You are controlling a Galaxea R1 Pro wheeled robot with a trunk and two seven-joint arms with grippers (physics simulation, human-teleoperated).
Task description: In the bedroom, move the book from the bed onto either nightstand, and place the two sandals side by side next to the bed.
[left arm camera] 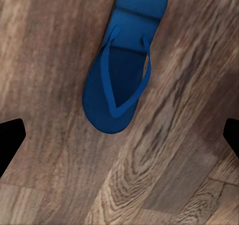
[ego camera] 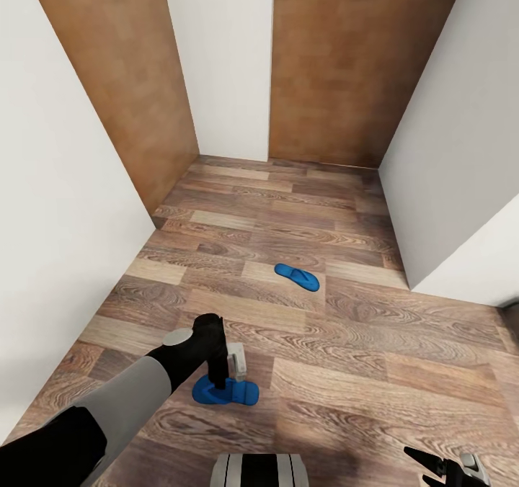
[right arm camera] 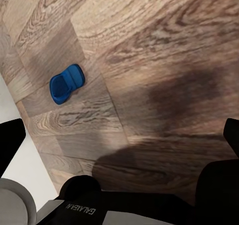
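Hovering left gripper [left arm camera: 119,135] above near sandal [ego camera: 225,392], lower centre of head frame, on floor [ego camera: 346,372]. Fingers [left arm camera: 10,140] spread wide, nothing held; sandal off-centre between them, toward upper part of wrist frame. Second sandal [ego camera: 297,276] at mid-frame, well apart. Right gripper [ego camera: 450,469] at lower right; state cannot tell. Procedure: centre over strap, descend straight, close across narrow width.
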